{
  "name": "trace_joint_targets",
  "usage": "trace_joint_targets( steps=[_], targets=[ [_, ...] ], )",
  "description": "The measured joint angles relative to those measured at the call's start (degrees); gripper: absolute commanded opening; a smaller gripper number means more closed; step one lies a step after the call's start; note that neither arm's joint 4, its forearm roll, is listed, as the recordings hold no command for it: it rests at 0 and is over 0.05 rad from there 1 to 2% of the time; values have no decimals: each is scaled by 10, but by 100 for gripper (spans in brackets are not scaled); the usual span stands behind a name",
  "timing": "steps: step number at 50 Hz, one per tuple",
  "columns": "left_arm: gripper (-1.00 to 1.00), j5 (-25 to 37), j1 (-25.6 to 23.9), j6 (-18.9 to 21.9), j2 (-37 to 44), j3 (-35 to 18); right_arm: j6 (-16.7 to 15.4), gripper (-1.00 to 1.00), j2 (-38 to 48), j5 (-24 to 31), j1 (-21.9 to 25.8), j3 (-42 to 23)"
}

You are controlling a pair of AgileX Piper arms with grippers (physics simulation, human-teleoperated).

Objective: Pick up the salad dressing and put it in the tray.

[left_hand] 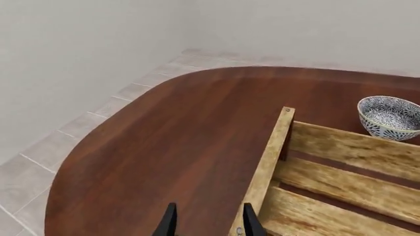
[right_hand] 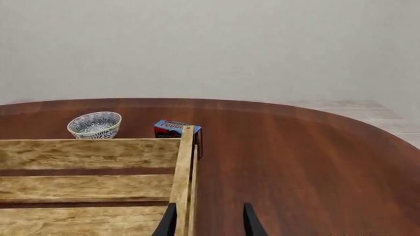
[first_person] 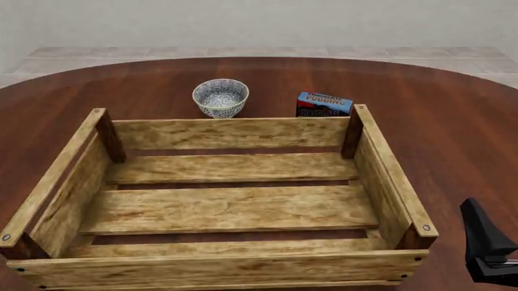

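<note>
The salad dressing bottle shows in no view. The tray, a large light-wood slatted crate [first_person: 230, 133], stands in the middle of the table and holds nothing. My left gripper [left_hand: 208, 222] is open and empty, above the table just outside the crate's left wall [left_hand: 269, 162]. My right gripper [right_hand: 208, 220] is open and empty, just outside the crate's right wall [right_hand: 182, 172]. In the front view only a dark part of my right arm [first_person: 488, 245] shows, at the bottom right; the left arm is out of that view.
A small patterned white bowl [first_person: 220, 97] stands behind the crate's far wall, also in the left wrist view [left_hand: 389, 117] and the right wrist view [right_hand: 96, 125]. A blue-and-dark chocolate pudding box [first_person: 324, 104] stands behind the far right corner post. The round dark-wood table [first_person: 453, 121] is surrounded by tiled floor.
</note>
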Motion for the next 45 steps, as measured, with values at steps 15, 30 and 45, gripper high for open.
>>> trace_joint_targets(
  steps=[15, 30, 45],
  targets=[
    [100, 12, 44, 1, 0, 4, -2, 100, 0, 3, 0, -2],
    [100, 18, 79, 2, 0, 13, -5, 100, -1, 4, 0, -2],
    [100, 11, 108, 2, 0, 33, -9, 100, -1, 5, -1, -2]
  ],
)
